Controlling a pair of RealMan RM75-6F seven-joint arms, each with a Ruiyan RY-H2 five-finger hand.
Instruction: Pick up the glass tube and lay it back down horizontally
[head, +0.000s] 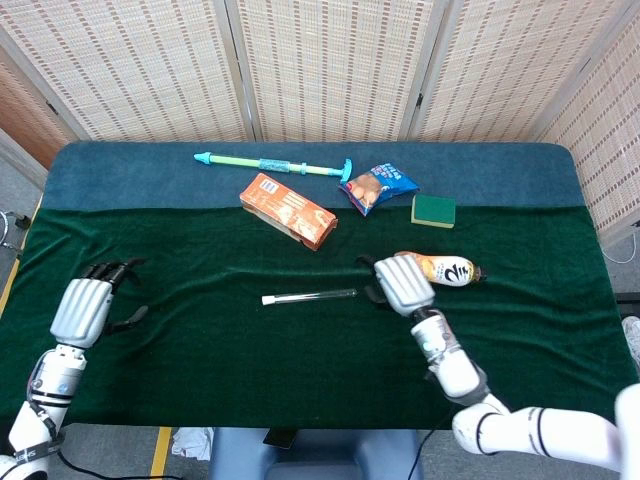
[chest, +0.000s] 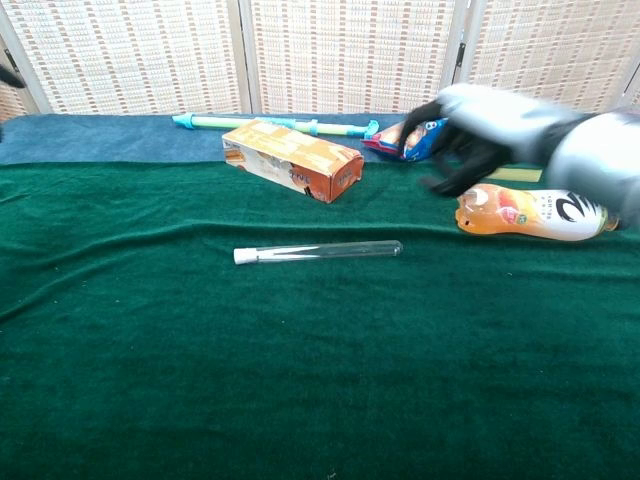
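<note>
Hands first: the left hand (head: 84, 308) hovers at the near left edge of the green-covered table (head: 200, 350), fingers loosely spread and holding nothing. The right hand (head: 400, 283) hangs over the cloth with fingers apart, also holding nothing. Just to that hand's left, clear of its fingers, the glass tube (head: 308, 297) lies flat on the cloth, white cap pointing away from the hand. Just beyond and right of the right hand lies an orange drink bottle (head: 440, 268). Farther back sit a green sponge (head: 433, 210), a snack bag (head: 375, 187), an orange box (head: 288, 210) and a long teal toy (head: 275, 165).
</note>
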